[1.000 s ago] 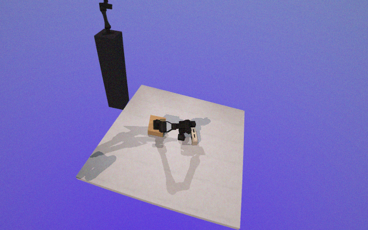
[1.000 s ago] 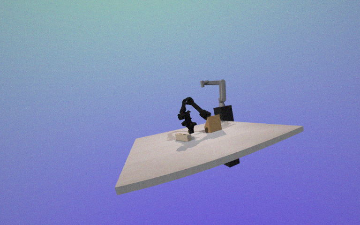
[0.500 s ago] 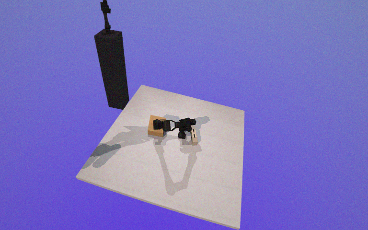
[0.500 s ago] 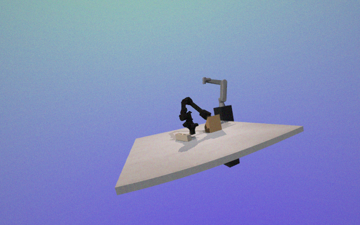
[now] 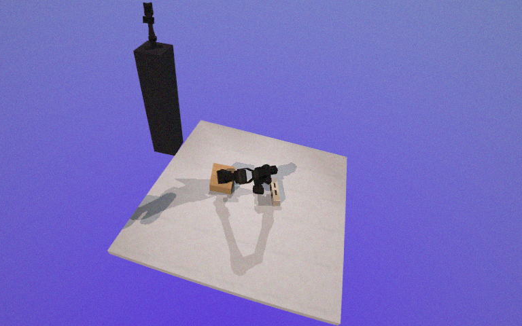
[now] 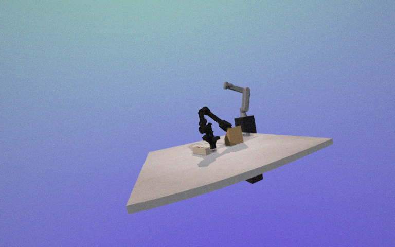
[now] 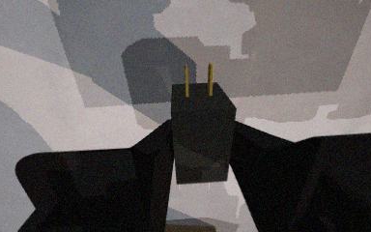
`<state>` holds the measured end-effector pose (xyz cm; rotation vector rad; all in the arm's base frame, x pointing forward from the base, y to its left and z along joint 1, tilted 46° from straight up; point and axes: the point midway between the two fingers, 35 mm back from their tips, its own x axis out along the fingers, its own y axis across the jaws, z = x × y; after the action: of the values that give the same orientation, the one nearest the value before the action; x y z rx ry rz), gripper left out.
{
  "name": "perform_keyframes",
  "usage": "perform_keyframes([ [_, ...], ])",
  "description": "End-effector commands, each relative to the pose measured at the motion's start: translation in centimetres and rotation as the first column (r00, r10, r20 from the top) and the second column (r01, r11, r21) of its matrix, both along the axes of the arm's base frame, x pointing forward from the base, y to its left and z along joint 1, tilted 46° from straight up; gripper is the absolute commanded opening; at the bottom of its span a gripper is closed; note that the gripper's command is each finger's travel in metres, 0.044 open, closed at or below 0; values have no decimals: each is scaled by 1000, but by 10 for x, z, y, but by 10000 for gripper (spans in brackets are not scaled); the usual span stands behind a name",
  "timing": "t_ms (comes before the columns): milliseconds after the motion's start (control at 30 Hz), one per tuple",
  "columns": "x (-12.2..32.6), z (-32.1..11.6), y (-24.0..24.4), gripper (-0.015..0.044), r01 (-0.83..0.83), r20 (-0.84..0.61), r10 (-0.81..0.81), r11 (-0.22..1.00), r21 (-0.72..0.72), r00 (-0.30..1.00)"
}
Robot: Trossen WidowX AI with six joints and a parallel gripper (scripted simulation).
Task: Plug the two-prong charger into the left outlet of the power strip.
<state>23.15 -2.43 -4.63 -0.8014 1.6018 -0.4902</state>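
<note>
The black two-prong charger (image 7: 203, 137) is between my fingers, its two brass prongs pointing up and away in the wrist view. My gripper (image 7: 196, 124) (image 6: 213, 147) is shut on it, low over the table beside the power strip. The cream power strip (image 5: 275, 195) (image 6: 200, 150) lies on the table, with dark outlet slots on its top. In the top view the arm covers part of the strip's far end. The strip does not show in the wrist view, so the prongs are not seen at any outlet. The top and exterior views do not show the charger clearly.
An orange-brown block (image 5: 221, 186) (image 6: 234, 136) stands at the arm's base. The pale table (image 5: 304, 258) (image 6: 168, 180) carries everything. A second arm (image 5: 151, 30) (image 6: 246, 99) stands on a black pedestal (image 5: 158, 96) (image 6: 245, 123) beyond the table's edge. Shadows cross the table.
</note>
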Motion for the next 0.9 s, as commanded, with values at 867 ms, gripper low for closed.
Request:
perform_keyframes([
  [867, 28, -12, 11, 0, -13, -4, 13, 1000, 1, 1000],
])
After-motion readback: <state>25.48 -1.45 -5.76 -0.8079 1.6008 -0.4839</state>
